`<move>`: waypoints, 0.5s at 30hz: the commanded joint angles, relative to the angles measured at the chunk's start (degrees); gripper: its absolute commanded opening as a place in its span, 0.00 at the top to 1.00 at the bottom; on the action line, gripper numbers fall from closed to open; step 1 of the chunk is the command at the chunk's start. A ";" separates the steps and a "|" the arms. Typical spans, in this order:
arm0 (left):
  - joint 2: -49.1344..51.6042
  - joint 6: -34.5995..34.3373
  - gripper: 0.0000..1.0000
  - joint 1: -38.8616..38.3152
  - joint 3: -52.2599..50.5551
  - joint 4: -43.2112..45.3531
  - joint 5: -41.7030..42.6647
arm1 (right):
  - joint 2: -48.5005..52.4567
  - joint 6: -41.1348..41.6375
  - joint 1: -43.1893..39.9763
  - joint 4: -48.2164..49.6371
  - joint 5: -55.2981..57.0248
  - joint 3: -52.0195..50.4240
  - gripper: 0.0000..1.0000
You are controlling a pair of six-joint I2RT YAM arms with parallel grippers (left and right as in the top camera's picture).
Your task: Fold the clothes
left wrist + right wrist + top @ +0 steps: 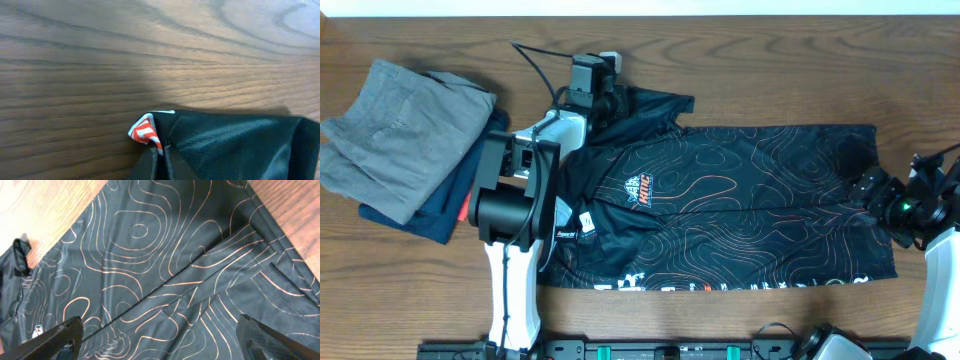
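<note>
- The jersey (740, 190) lies spread nearly flat across the bench (770, 60), collar to the left and hem to the right.
- The left end effector (615, 100) sits at the far sleeve; I cannot tell whether it grips.
- The right end effector (160, 330) hovers released over the hem, its 2 fingers wide apart.
- Folding looks under way, with the near side and its sleeve already folded in.

Overhead cam looking straight down, covering whole table (770, 60). Both wrist cams sitting close, facing jersey (750, 190) just ahead of left gripper (617, 100) & right gripper (160, 322); overhead sharing it.
</note>
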 commanded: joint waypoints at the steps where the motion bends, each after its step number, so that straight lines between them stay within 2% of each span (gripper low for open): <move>1: -1.09 -2.16 0.94 1.20 -0.42 -2.58 -0.35 | 0.76 -0.81 0.37 0.15 0.63 0.79 0.05; 5: -4.07 -2.14 0.94 1.73 -0.42 -7.89 -0.11 | 2.34 -0.76 0.35 0.31 1.05 0.79 0.08; 8: -7.37 -2.14 0.94 1.95 -0.42 -13.46 1.77 | 4.42 -0.35 0.37 1.14 1.27 0.81 0.18; 11: -11.10 -2.16 0.94 1.97 -0.42 -19.50 4.50 | 7.41 -0.37 0.44 2.47 2.78 0.85 0.23; 15: -16.17 -2.14 0.94 1.97 -0.42 -26.21 8.26 | 12.92 -0.35 2.19 3.17 7.50 2.82 0.23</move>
